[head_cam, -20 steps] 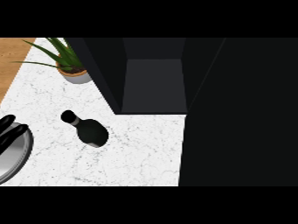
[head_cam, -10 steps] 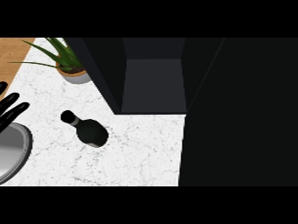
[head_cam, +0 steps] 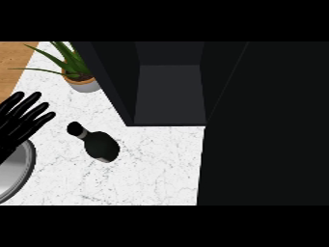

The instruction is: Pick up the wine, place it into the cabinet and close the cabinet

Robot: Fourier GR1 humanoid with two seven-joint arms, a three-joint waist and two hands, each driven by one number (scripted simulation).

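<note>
A dark wine bottle (head_cam: 95, 142) stands on the white marble counter (head_cam: 145, 169), seen from above. My left hand (head_cam: 10, 123) is at the left edge, fingers straight and spread, open, a short way left of the bottle and not touching it. The dark cabinet (head_cam: 168, 82) stands open behind the bottle, its grey inside showing. A large black panel (head_cam: 274, 125), likely the cabinet's door, fills the right side. My right hand is not in view.
A potted green plant (head_cam: 74, 72) stands at the back left beside the cabinet. A round metal bowl (head_cam: 10, 176) lies at the left edge under my left forearm. A wooden surface (head_cam: 3, 62) lies beyond the counter's left edge.
My left hand has risen and moved up and to the right, from over the bowl toward the bottle. The bottle has stayed put.
</note>
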